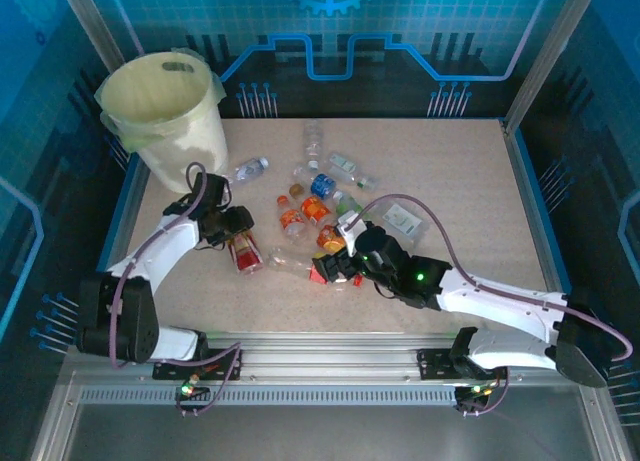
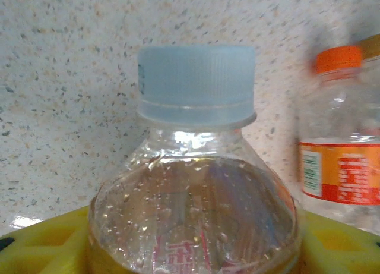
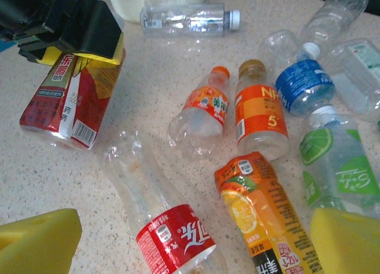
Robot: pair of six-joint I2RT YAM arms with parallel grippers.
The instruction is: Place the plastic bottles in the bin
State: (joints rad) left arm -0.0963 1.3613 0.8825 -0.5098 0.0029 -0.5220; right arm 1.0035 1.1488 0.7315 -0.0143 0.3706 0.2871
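The bin (image 1: 165,111), cream-white with a pale bag liner, stands at the far left corner. Plastic bottles lie scattered mid-table (image 1: 315,196). My left gripper (image 1: 235,236) (image 2: 193,250) is shut on a red-labelled bottle (image 1: 245,253) (image 3: 71,101) with a pale cap (image 2: 196,78), and its yellow pads (image 2: 41,244) press both sides. My right gripper (image 1: 340,266) (image 3: 193,250) hangs open above a clear red-labelled cola bottle (image 3: 172,238) and an orange juice bottle (image 3: 261,220), touching neither.
Beyond lie orange-labelled (image 3: 259,113), blue-labelled (image 3: 303,87) and green-labelled (image 3: 338,161) bottles, and a clear one (image 1: 250,168) lies near the bin. A flat clear plastic piece (image 1: 400,219) lies right of the cluster. A metal rail (image 1: 330,356) runs along the near edge.
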